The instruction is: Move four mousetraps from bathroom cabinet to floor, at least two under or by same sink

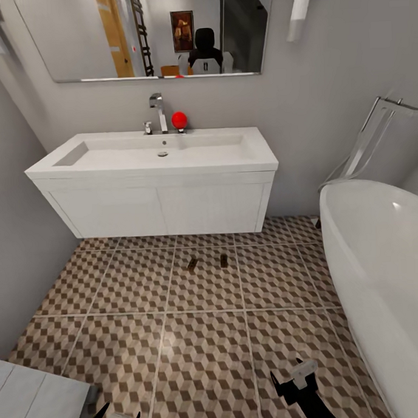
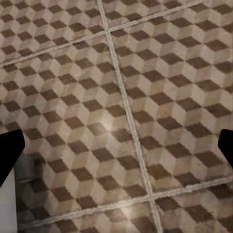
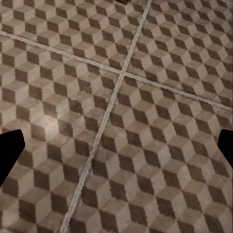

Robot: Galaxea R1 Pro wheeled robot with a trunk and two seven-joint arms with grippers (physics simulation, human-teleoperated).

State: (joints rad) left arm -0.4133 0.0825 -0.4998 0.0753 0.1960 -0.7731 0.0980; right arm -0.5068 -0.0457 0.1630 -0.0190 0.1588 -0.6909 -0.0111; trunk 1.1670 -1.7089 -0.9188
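Two mousetraps, one [image 1: 192, 264] and another [image 1: 223, 260], lie as small brown boards on the cube-patterned bathroom floor [image 1: 203, 349], just in front of the white vanity under the sink [image 1: 152, 154]. My left gripper [image 1: 120, 412] hangs open low over the tiles at the near left, well short of them. In the left wrist view the left gripper [image 2: 116, 150] holds nothing, only tiles between its fingertips [image 2: 9, 150]. My right gripper [image 1: 286, 370] is open at the near right, and the right wrist view shows the right gripper [image 3: 116, 148] empty over the floor. The cabinet is in view.
A rounded white bathtub [image 1: 382, 268] fills the right side. A white unit [image 1: 35, 399] stands at the near left corner, close to my left arm. Grey walls close the left and back. A chrome tap [image 1: 159, 111] and a red ball [image 1: 179, 119] sit on the basin.
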